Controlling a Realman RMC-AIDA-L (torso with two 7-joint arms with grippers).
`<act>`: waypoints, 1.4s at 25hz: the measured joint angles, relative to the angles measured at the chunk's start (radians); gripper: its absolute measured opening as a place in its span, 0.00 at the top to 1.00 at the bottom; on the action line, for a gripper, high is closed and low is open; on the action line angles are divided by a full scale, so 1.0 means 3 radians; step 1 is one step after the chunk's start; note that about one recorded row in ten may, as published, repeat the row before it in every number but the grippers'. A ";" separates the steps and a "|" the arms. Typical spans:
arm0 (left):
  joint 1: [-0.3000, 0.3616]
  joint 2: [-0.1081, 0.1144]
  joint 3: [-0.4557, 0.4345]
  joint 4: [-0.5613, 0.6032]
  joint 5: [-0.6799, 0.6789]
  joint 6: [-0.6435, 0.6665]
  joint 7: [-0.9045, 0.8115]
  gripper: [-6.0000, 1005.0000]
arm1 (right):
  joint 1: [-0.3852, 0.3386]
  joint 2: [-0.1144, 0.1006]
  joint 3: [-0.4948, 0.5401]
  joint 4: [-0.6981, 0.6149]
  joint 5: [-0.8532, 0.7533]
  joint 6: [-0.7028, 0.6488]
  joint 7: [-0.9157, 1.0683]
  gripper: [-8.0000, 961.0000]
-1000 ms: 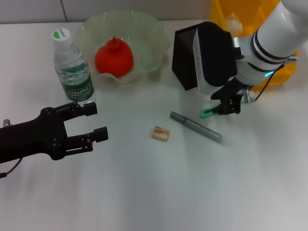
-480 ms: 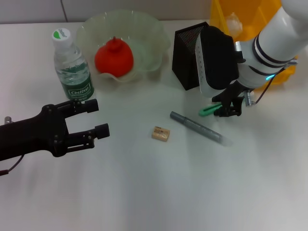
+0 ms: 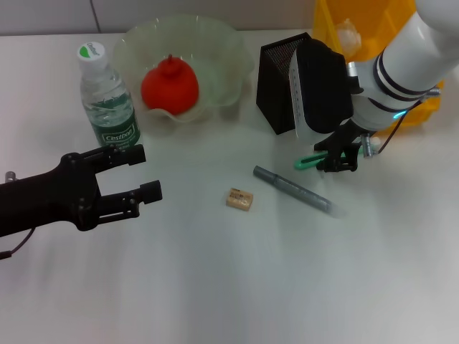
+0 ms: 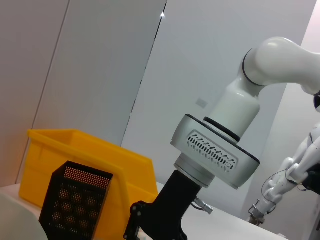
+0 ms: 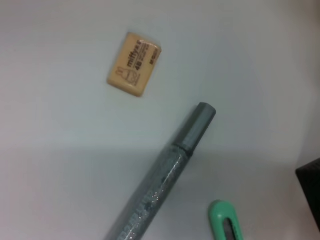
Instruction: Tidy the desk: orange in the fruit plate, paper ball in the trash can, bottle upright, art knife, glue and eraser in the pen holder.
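My right gripper [image 3: 337,159] is part open around the green art knife [image 3: 309,162], low over the table just in front of the black mesh pen holder [image 3: 275,87]. The knife's green tip [image 5: 225,222] shows in the right wrist view. The grey glue stick [image 3: 291,190] and the tan eraser [image 3: 239,198] lie on the table mid-desk, also seen from the right wrist as glue stick [image 5: 161,176] and eraser [image 5: 134,64]. The orange [image 3: 170,87] sits in the fruit plate [image 3: 228,54]. The bottle [image 3: 107,97] stands upright. A paper ball [image 3: 349,31] lies in the yellow trash can [image 3: 331,20]. My left gripper [image 3: 145,173] hangs open near the bottle.
The trash can [image 4: 95,162] and pen holder [image 4: 74,199] stand close together at the back right, with my right arm [image 4: 220,150] in front of them in the left wrist view. White tabletop stretches along the front.
My right gripper has shifted slightly down around the art knife. The left gripper has barely moved.
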 joint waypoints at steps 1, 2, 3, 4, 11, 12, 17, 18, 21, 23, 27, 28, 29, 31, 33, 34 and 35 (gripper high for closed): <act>0.0000 0.0001 0.0000 0.0001 -0.0002 0.0000 0.0000 0.23 | 0.0006 0.0000 0.0000 0.0009 0.0001 0.0000 -0.0001 0.67; -0.0001 0.0002 0.0000 0.0001 -0.0003 -0.0001 0.0000 0.23 | 0.0013 0.0000 0.0000 0.0021 0.0004 -0.0001 -0.0002 0.67; -0.0002 0.0004 0.0000 0.0001 -0.0006 0.0000 0.0000 0.23 | 0.0018 0.0001 0.0000 0.0031 0.0007 -0.0003 -0.0003 0.67; -0.0002 0.0005 0.0000 0.0001 -0.0010 0.0000 0.0000 0.23 | 0.0023 0.0001 0.0000 0.0038 0.0007 -0.0005 -0.0004 0.70; -0.0005 0.0012 0.0000 0.0001 -0.0033 0.0002 -0.0002 0.23 | 0.0034 0.0000 0.0007 -0.0006 0.0030 -0.0066 -0.0004 0.81; -0.0005 0.0013 0.0000 0.0001 -0.0034 0.0003 -0.0003 0.23 | 0.0034 0.0000 0.0009 -0.0035 0.0055 -0.0109 0.0003 0.81; -0.0005 0.0017 0.0000 0.0007 -0.0035 0.0007 -0.0003 0.23 | -0.0039 0.0000 0.0100 -0.0439 0.0180 -0.0482 0.0043 0.82; -0.0005 0.0017 0.0000 0.0007 -0.0035 0.0007 -0.0003 0.23 | -0.0067 0.0000 0.0114 -0.0540 0.0184 -0.0543 0.0063 0.82; -0.0005 0.0017 0.0000 0.0007 -0.0035 0.0007 -0.0003 0.23 | -0.0187 0.0002 0.0115 -0.0945 0.0181 -0.0710 0.0161 0.82; 0.0002 0.0019 0.0000 0.0039 -0.0036 0.0012 0.0000 0.23 | -0.0250 0.0003 0.0097 -0.1182 0.0154 -0.0818 0.0234 0.82; 0.0006 0.0019 0.0011 0.0041 -0.0036 0.0014 0.0027 0.23 | -0.0336 0.0000 0.0088 -0.1634 0.0029 -0.1030 0.0340 0.82; 0.0006 0.0019 0.0011 0.0041 -0.0036 0.0014 0.0027 0.23 | -0.0348 0.0000 0.0090 -0.1718 0.0009 -0.1072 0.0350 0.82; 0.0000 0.0019 0.0022 0.0042 -0.0031 0.0015 0.0028 0.23 | -0.0359 -0.0001 0.0095 -0.1816 -0.0006 -0.1118 0.0358 0.82; 0.0000 0.0019 0.0025 0.0042 -0.0030 0.0014 0.0029 0.23 | -0.0367 0.0000 0.0101 -0.1972 -0.0020 -0.1205 0.0374 0.82; 0.0004 0.0019 0.0028 0.0042 -0.0029 0.0015 0.0032 0.23 | -0.0373 -0.0001 0.0096 -0.2117 -0.0072 -0.1270 0.0411 0.82; 0.0010 0.0019 0.0031 0.0042 -0.0031 0.0016 0.0035 0.23 | -0.0379 -0.0001 0.0086 -0.2189 -0.0120 -0.1291 0.0429 0.82; 0.0014 0.0019 0.0030 0.0042 -0.0031 0.0018 0.0035 0.23 | -0.0386 -0.0001 0.0075 -0.2250 -0.0174 -0.1302 0.0441 0.82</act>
